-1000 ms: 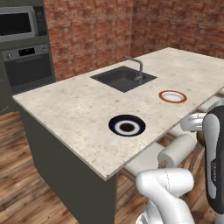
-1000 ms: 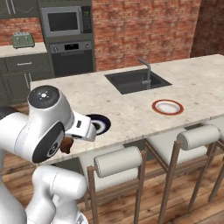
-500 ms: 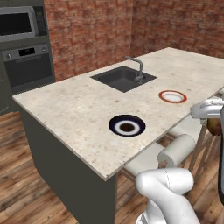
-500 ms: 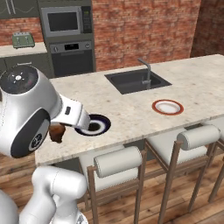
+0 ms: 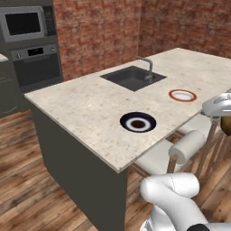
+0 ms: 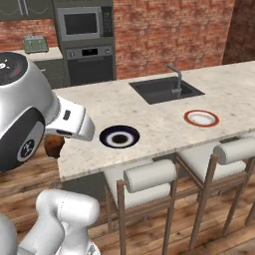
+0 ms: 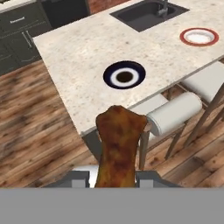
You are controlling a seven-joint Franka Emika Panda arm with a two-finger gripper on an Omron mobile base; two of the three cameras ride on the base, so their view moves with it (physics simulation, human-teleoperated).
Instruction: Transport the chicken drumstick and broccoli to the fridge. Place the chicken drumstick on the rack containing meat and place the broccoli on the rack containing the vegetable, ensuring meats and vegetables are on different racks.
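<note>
— Where was the chicken drumstick point(image 7: 119, 146)?
— Up in the air off the island counter's point(image 7: 83, 52) front edge, sticking out between the gripper's point(image 7: 114, 179) two fingers.
— Was the gripper pinching it?
— Yes, tight on both sides.

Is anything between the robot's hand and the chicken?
No. The gripper is shut on the drumstick, held off the counter over the floor. No fridge is visible in these pictures, so that path cannot be judged.
</note>
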